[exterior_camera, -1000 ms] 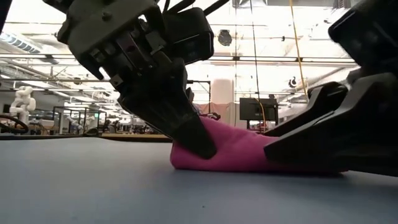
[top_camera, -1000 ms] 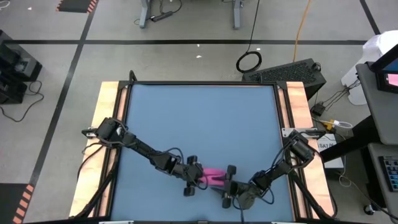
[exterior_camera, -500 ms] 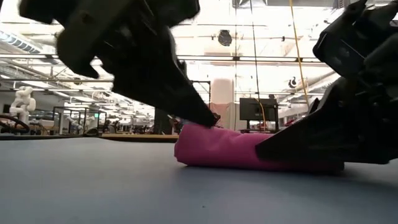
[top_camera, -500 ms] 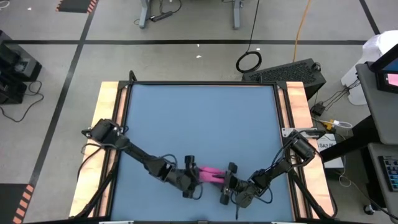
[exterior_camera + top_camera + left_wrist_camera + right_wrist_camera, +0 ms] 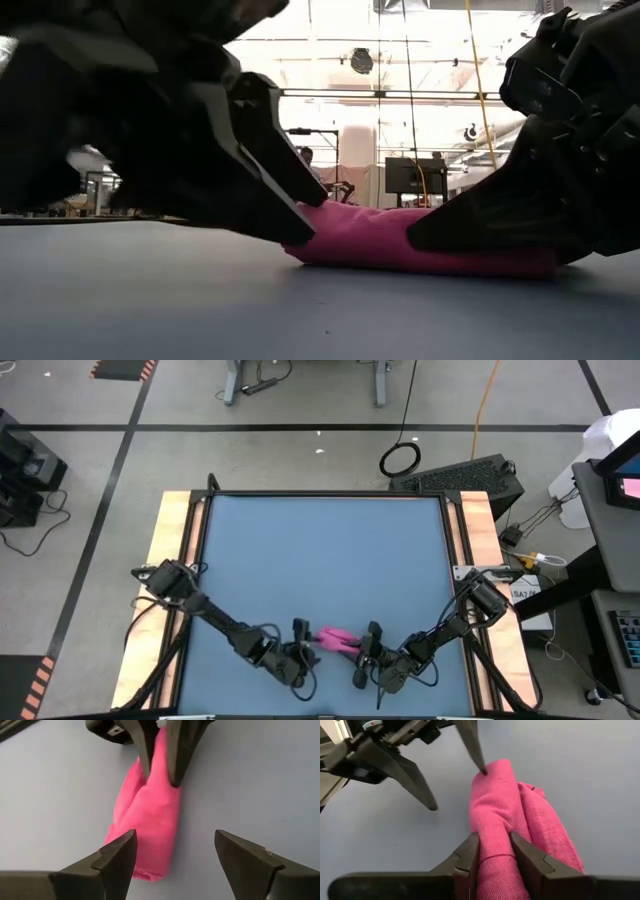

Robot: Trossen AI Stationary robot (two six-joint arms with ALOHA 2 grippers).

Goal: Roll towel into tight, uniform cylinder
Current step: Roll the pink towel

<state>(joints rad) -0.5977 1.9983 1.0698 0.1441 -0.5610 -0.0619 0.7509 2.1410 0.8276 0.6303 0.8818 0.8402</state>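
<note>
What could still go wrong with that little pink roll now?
The roll looks uneven, with a looser fold bulging beside the tight part, so it may spring open. Only the right end effector pinches one end, so pulling could stretch or unwind it. The left end effector stands open at the other end, with one fingertip touching the cloth; it might snag it.

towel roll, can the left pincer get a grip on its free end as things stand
Probably yes. The left pincer stands open right at the free end of the towel roll, one finger beside it. The right pincer pinches only the far end, so nothing blocks it.
</note>
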